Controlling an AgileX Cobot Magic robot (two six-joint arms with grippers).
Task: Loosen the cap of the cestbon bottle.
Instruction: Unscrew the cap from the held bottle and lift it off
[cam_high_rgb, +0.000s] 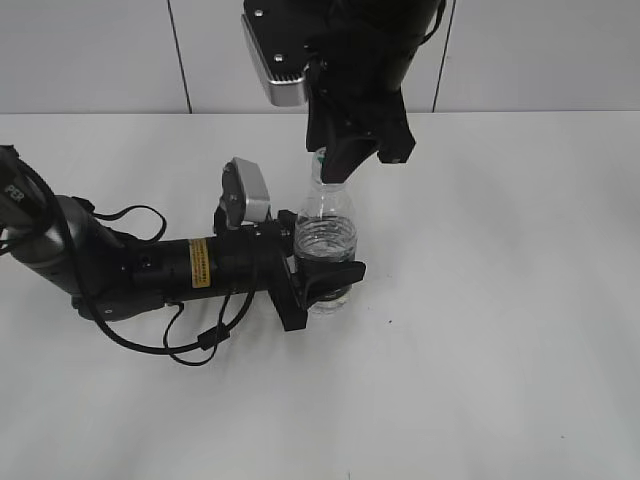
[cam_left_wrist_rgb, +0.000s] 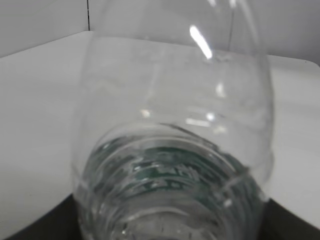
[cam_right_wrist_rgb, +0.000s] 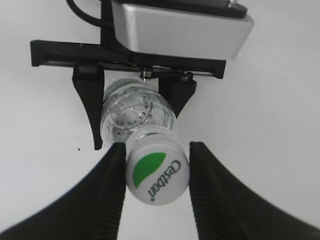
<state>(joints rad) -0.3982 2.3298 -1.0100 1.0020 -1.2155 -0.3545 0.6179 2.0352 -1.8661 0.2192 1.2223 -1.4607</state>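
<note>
Your right gripper (cam_right_wrist_rgb: 156, 172) pinches the cap (cam_right_wrist_rgb: 157, 171) from above; your left gripper (cam_high_rgb: 322, 280) clamps the cestbon bottle (cam_high_rgb: 327, 238) around its lower body, upright on the white table (cam_high_rgb: 500, 300)

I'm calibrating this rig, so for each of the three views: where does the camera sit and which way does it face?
Exterior view: raised, slanting down at the white table; both arms show, the left gripper clamped on the cestbon bottle.
Left wrist view: pressed close to the bottle's side; gripper fingers visible along the bottom edge.
Right wrist view: looks straight down on the cap, the right gripper straddling it.
Shared: all show the bottle; the right wrist view also shows the left gripper.
</note>
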